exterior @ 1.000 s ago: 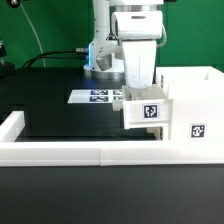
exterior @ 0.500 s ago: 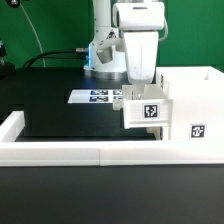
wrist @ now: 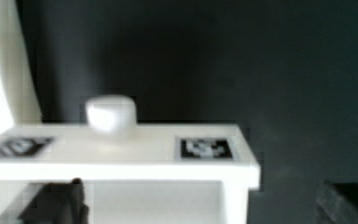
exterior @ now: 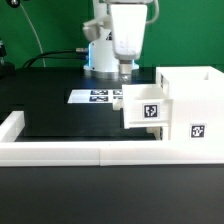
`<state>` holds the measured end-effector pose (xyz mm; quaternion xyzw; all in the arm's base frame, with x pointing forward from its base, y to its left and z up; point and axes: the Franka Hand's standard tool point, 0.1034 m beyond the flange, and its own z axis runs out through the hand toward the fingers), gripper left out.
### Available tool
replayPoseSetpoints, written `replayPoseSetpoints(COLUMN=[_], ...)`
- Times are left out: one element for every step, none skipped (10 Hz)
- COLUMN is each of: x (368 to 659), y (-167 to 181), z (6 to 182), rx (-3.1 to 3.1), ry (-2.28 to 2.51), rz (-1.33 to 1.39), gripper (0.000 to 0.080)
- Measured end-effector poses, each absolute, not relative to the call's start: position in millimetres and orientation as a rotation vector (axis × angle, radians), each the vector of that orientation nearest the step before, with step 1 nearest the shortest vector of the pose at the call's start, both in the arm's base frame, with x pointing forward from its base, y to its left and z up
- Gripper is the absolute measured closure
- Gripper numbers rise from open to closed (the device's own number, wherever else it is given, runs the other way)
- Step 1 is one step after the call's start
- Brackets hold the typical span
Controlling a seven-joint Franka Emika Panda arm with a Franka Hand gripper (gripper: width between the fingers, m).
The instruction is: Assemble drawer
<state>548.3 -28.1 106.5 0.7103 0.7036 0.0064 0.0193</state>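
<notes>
The white drawer casing (exterior: pixel 190 105) stands at the exterior view's right. One small white tray (exterior: pixel 147 106) with a square tag on its face sits against the casing's open side, partly pushed in. In the wrist view the tray (wrist: pixel 131 160) shows its round knob (wrist: pixel 108 112) and two tags. My gripper (exterior: pixel 124 68) hangs above the tray, clear of it. In the wrist view my gripper (wrist: pixel 197 205) is open, its dark fingers (wrist: pixel 51 202) far apart and empty. I see a second tray below the first.
The marker board (exterior: pixel 98 96) lies on the black table behind the tray. The long low white border wall (exterior: pixel 60 152) runs along the front and the exterior view's left. The arm's base (exterior: pixel 100 55) stands at the back.
My gripper has let go of the tray and risen from it, up and to the exterior view's left. The tray has stayed at the casing.
</notes>
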Motion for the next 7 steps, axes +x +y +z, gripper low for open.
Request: replayPoseSetpoints(x=[547.9, 546.0, 542.5, 539.1, 536.8, 535.1, 533.7], y=[-44.8, -49.0, -54.5, -62.2, -67.3, -68.4, -71.8], z=[106.5, 102.3, 94.5, 87.7, 78.8, 70.2, 62.4], rx=[2.198, 2.197, 2.198, 2.225, 2.260, 2.275, 2.307], ry=[2.195, 2.207, 2.253, 2.273, 2.286, 2.301, 2.323], rz=[0.025, 0.023, 0.049, 0.088, 0.128, 0.143, 0.194], gripper=[0.0151, 0.0151, 0.0151, 0.0151, 0.0151, 0.0151, 0.0151])
